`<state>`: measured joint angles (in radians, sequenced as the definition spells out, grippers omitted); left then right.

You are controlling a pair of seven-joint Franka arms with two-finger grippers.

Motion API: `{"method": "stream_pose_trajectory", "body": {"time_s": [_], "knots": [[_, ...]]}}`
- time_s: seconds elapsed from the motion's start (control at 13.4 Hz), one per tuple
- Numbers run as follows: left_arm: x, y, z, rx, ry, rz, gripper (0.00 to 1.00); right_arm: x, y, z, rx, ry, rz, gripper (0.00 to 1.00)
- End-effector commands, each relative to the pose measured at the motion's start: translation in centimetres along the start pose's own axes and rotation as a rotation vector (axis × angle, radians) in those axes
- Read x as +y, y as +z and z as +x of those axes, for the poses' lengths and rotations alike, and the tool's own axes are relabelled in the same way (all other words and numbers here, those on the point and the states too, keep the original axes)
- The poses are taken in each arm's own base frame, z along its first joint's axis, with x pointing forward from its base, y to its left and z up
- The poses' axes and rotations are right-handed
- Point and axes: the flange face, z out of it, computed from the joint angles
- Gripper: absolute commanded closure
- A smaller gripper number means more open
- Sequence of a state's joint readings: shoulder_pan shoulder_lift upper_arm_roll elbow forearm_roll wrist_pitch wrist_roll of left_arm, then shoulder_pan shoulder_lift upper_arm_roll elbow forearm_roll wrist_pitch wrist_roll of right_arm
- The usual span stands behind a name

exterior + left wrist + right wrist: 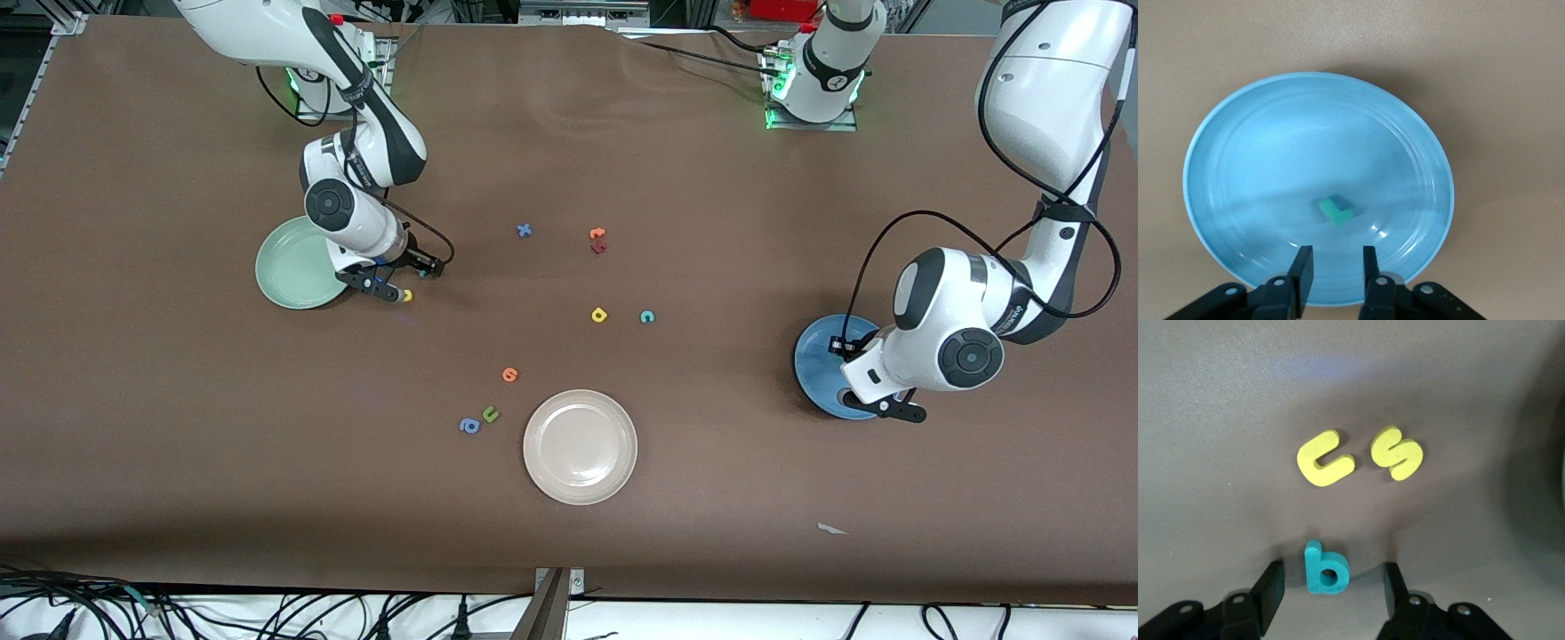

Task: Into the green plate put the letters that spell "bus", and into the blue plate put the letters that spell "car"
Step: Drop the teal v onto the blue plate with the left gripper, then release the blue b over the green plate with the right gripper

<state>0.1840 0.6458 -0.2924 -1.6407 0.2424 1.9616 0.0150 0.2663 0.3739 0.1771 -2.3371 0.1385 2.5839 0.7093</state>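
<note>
Front view: the right gripper [397, 283] is low over the table just beside the green plate [286, 263], on the plate's side toward the table's middle. A yellow letter [407, 296] peeps out at its fingertips, and a bit of the teal b between its fingers; the other letter there is hidden under the wrist. The left gripper [876, 402] hangs over the blue plate [813, 364] at the left arm's end. The yellow a [599, 315] and teal c [647, 316] lie mid-table, well apart from both grippers and roughly between them. Spare letters lie around the cream plate [580, 446], with open tabletop all round.

Left wrist view: the left gripper [1336, 267] stands with its jaws narrow and empty, well above the blue plate. The teal r [1336, 210] lies flat on the plate floor directly ahead of the fingertips, clear of them.

Right wrist view: the right gripper [1331, 583] is partly open, its jaws standing either side of the teal b [1325, 569] without yet touching it. The b lies flat, its stem pointing away from the wrist, so the jaws should pinch across its width. The yellow u [1323, 458] and yellow s [1397, 453] sit side by side ahead of the fingertips, near but apart from the b, leaving room to close. The green plate is probably the dark edge at the frame's side, a short carry.
</note>
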Motion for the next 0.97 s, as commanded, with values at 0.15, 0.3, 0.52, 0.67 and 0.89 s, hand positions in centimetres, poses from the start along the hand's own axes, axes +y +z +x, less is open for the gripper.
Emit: {"method": "stream_pose_trajectory", "body": {"time_s": [0.15, 0.3, 0.52, 0.67, 0.89], "knots": [[6.0, -1.6, 1.0, 0.024, -0.130, -0.052, 0.00, 0.2, -0.3, -0.7, 0.007, 0.008, 0.010, 0.68], [11.2, -2.5, 1.3, 0.072, -0.208, -0.146, 0.00, 0.3, -0.4, -0.7, 0.007, 0.010, 0.010, 0.88], [18.4, -2.6, 0.6, 0.105, -0.328, -0.214, 0.00, 0.1, -1.6, -0.7, 0.010, 0.001, 0.010, 0.91], [23.0, -2.0, -0.4, 0.167, -0.384, -0.218, 0.00, -0.2, -6.4, -0.9, -0.025, -0.014, -0.021, 0.91], [28.8, 0.9, -2.5, 0.236, -0.428, -0.185, 0.00, 0.9, -16.2, 0.5, -0.150, 0.011, -0.114, 0.91]]}}
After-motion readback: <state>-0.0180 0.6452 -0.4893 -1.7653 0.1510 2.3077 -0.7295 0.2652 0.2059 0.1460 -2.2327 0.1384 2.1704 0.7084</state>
